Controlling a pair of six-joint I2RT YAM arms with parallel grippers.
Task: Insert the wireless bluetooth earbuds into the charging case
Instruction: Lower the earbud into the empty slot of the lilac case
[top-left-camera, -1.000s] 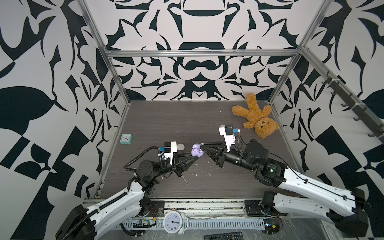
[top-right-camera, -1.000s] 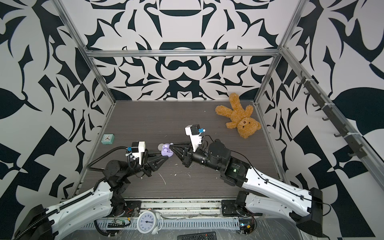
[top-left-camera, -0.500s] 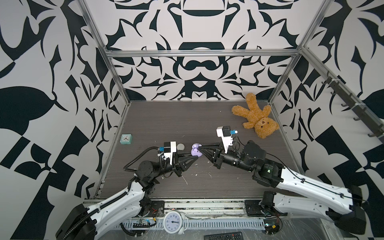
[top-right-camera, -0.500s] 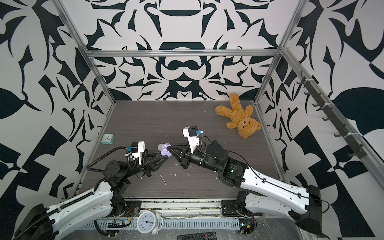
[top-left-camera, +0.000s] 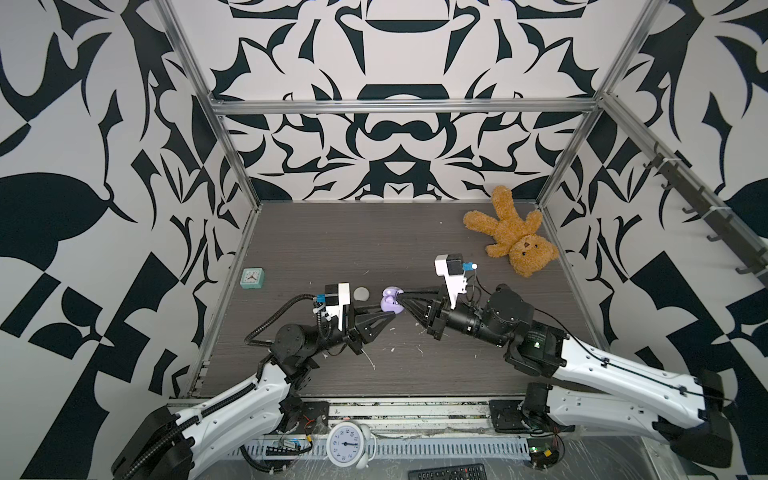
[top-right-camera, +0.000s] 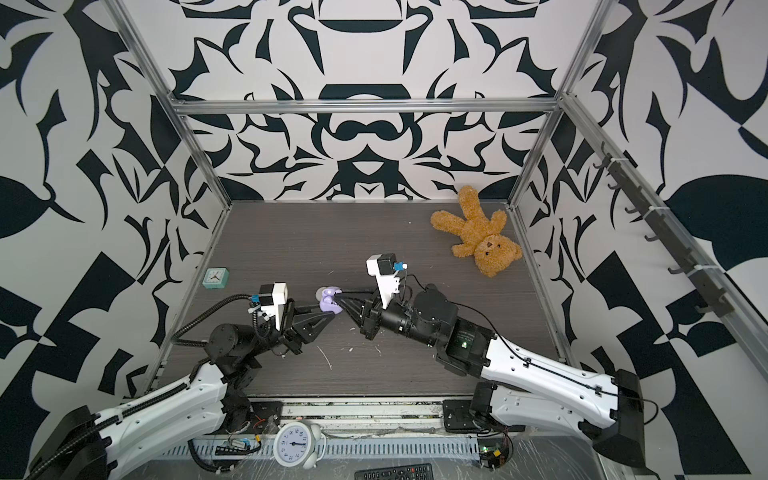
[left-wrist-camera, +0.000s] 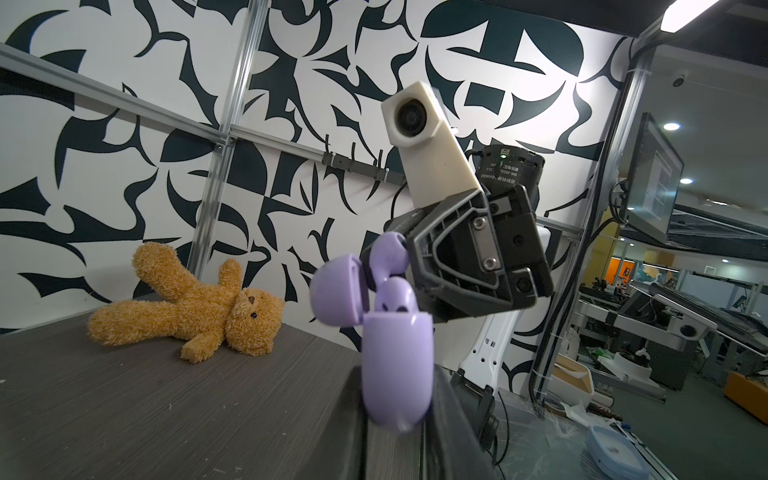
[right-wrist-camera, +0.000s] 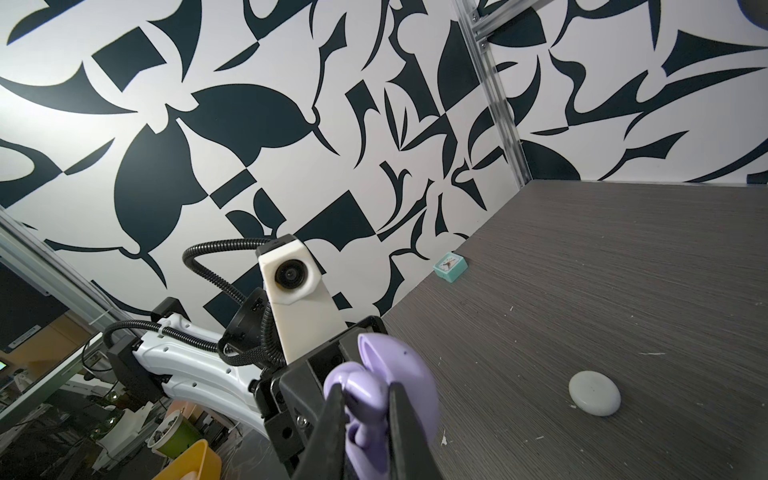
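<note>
The left gripper (top-left-camera: 392, 315) is clamped on the open purple charging case (left-wrist-camera: 395, 357), which holds a seated purple earbud (left-wrist-camera: 395, 296). Just beyond, the right gripper (top-left-camera: 400, 296) pinches the second purple earbud (left-wrist-camera: 386, 259) at the case mouth. The insertion step seems in hand; next, the stem needs lining up with the free socket.

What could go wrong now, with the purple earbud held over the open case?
The purple earbud is pinched in the narrow jaws of the right gripper and could slip or twist out. It might bump the seated earbud in the purple charging case. Pressing down could tip the case, which the left gripper holds only low down.
</note>
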